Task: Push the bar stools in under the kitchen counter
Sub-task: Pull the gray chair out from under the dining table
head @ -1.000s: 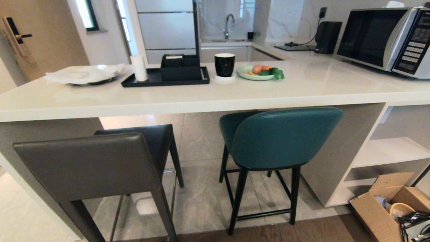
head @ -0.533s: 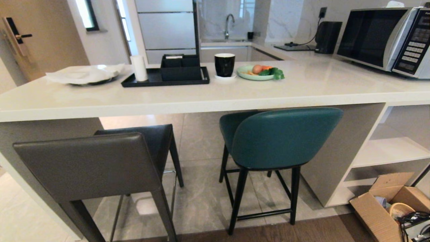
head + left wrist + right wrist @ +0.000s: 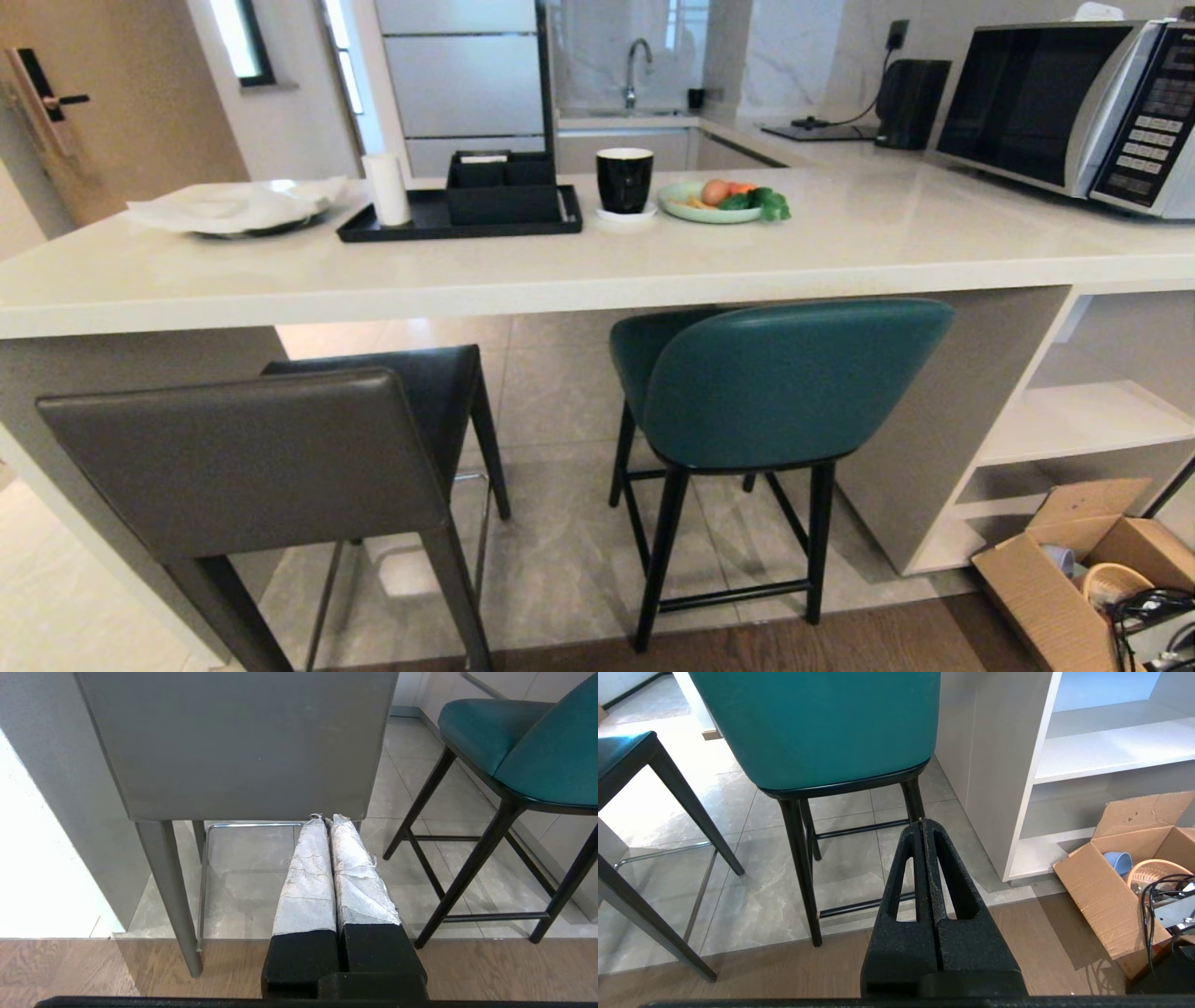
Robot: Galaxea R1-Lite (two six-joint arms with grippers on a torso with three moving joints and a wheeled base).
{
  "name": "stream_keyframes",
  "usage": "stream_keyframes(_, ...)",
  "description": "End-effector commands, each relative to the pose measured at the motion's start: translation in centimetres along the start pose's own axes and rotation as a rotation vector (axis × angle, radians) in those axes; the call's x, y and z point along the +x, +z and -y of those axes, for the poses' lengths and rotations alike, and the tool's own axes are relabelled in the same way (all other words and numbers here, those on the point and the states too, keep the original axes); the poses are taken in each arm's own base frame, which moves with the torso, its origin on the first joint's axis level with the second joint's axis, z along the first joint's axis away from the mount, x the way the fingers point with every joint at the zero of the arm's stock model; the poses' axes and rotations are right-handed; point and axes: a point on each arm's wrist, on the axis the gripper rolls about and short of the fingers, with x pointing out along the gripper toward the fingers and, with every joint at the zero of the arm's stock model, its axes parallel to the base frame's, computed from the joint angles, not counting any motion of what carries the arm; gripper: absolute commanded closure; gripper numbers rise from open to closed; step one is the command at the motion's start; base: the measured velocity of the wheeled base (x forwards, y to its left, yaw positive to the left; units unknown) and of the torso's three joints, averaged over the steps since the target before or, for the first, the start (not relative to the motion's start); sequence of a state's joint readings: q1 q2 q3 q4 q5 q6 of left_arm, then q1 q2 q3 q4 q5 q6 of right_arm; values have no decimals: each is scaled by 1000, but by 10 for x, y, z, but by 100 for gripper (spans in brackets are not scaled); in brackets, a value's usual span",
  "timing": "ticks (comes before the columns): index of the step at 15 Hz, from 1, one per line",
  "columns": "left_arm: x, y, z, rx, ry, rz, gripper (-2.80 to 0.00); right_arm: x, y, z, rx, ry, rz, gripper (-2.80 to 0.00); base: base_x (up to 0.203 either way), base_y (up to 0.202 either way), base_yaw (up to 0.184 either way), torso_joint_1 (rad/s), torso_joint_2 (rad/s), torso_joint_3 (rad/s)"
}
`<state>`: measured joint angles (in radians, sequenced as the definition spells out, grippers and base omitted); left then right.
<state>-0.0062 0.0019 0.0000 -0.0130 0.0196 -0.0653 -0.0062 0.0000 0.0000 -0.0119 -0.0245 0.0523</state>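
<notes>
Two stools facing away from us at the counter

We are seeing the boxy stool (image 3: 252, 457) standing left of the curved-back stool (image 3: 784, 383), both partly under the kitchen counter (image 3: 560, 271), a cardboard box (image 3: 1055, 579) lying right.

A long white worktop (image 3: 840, 252) spans the view; the dark-grey stool (image 3: 252, 457) stands at the left with its back clear of the edge; the teal stool (image 3: 794, 383) stands right of it, seat partly under the slab; a cardboard box (image 3: 1055, 579) lies on the floor at far right
</notes>
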Motion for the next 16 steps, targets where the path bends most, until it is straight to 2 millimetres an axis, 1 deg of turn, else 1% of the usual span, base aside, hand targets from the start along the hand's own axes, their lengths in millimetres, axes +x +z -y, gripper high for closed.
stream_keyframes(1, 0, 0, 0, -1, 0, 0, 0, 0, 0, 0, 0, 0, 0, 0, 0, 0, 0, 0, 0, 0)
stream_keyframes(16, 0, 0, 0, -1, 0, 0, 0, 0, 0, 0, -3, 2, 0, 0, 0, 0, 0, 0, 0, 0)
